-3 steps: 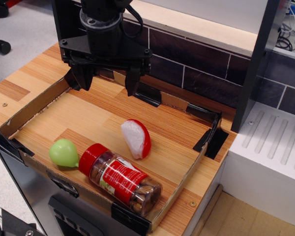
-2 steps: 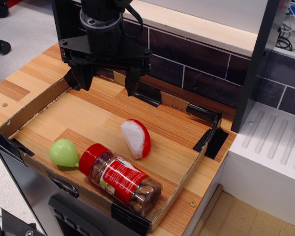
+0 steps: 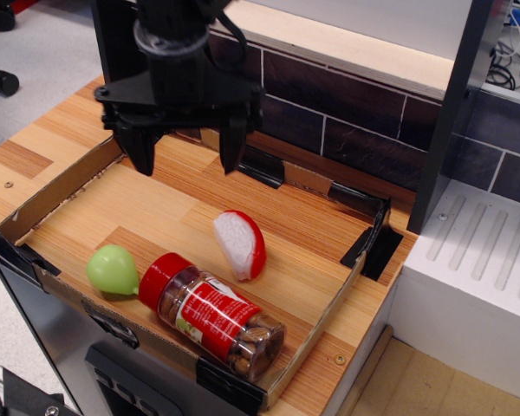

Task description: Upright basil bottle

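Note:
The basil bottle (image 3: 215, 316) lies on its side near the front edge of the cardboard tray (image 3: 52, 186). It is a clear jar with a red cap pointing left, a red-and-white label and brownish contents. My gripper (image 3: 186, 160) hangs above the back left of the tray, well behind the bottle. Its two black fingers (image 3: 230, 147) are spread apart and hold nothing.
A green pear-shaped toy (image 3: 113, 269) touches the bottle's cap on the left. A red-and-white wedge (image 3: 240, 243) lies just behind the bottle. A dark brick wall (image 3: 347, 121) runs along the back. A white ridged block (image 3: 481, 277) stands at the right.
My gripper has shifted slightly left and forward, and its fingers stay at about the same height over the tray. The bottle, pear and wedge have not moved.

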Controlling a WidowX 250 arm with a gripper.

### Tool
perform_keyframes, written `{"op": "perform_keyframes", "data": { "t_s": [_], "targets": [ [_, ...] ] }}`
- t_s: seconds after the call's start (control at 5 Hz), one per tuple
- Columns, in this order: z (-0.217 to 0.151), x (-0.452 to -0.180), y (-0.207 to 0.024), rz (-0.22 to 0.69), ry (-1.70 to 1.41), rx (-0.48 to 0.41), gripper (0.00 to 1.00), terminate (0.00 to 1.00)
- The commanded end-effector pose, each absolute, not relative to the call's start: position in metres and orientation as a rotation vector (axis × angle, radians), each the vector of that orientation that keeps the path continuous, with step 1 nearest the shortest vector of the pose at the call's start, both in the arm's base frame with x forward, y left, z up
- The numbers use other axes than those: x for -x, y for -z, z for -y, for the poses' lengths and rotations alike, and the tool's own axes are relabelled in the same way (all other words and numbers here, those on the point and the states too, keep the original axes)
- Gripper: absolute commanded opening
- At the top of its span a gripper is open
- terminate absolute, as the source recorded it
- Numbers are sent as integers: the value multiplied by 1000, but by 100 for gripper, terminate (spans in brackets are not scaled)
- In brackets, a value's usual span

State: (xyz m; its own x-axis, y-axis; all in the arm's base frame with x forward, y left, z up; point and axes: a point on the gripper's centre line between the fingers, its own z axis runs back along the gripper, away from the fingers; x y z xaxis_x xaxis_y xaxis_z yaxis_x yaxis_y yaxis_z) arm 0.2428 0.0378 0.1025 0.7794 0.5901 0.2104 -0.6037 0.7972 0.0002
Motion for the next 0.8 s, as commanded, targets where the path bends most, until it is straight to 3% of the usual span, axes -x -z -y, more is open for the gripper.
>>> {"op": "perform_keyframes", "data": {
  "t_s": [0.0, 0.2, 0.4, 0.6],
  "targets": [
    [-51, -225, -100, 196, -1120, -140, 100, 0],
    [-55, -215, -81, 99, -1370, -142, 100, 0],
    [-53, -212, -66, 60, -1621, -101, 100, 0],
    [-49, -208, -60, 57, -1685, -85, 100, 0]
  ]
}}
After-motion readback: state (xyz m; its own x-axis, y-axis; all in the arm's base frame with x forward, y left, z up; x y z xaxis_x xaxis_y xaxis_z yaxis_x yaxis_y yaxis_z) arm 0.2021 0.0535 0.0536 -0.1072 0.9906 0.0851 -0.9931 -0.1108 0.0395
